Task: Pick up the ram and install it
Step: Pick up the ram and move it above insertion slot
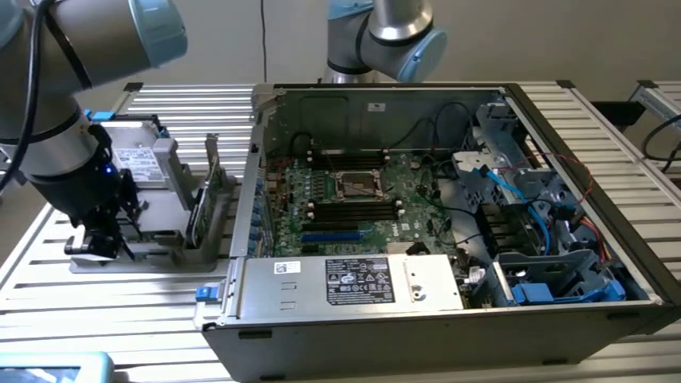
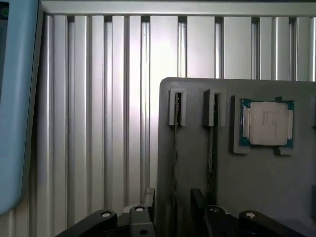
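The gripper [image 2: 173, 196] hangs low over one end of the grey tray [image 2: 276, 187], its fingers [image 2: 198, 198] part open. The ram [image 2: 175, 148] stands on edge in a slot of the tray and runs straight into the gap between the two fingers. It is gripped by neither; whether a pad brushes it cannot be told. A second stick [image 2: 212, 148] stands in the next slot of the tray, just outside one finger. Further along the tray a processor [image 2: 266, 123] lies flat in its recess; the faint print on its metal lid cannot be read. In the exterior view the open computer case [image 1: 447, 199] sits beside the tray, and its power supply label [image 1: 360, 281] is too small to read.
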`<state>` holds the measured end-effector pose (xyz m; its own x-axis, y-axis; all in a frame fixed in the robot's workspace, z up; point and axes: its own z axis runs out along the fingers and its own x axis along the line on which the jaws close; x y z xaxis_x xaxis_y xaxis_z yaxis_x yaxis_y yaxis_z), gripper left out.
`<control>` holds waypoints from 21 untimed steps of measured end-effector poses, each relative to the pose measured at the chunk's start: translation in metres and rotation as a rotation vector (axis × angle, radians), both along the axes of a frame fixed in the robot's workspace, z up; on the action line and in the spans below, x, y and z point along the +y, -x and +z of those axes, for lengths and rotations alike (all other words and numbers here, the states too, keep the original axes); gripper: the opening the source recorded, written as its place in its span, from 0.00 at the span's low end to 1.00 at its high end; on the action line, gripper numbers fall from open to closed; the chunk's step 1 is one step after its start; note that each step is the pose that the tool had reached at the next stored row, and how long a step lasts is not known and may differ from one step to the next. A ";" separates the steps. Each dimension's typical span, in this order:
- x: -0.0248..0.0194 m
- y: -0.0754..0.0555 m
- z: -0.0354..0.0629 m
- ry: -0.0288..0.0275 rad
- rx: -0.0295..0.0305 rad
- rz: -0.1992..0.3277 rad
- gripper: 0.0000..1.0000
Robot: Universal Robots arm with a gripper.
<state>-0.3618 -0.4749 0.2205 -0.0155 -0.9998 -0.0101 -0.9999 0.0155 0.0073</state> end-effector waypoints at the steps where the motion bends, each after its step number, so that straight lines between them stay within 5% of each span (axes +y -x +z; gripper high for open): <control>1: 0.0000 0.000 -0.0016 0.0000 0.0002 0.000 0.42; 21: 0.0045 0.002 -0.0187 0.0029 0.0028 0.000 0.42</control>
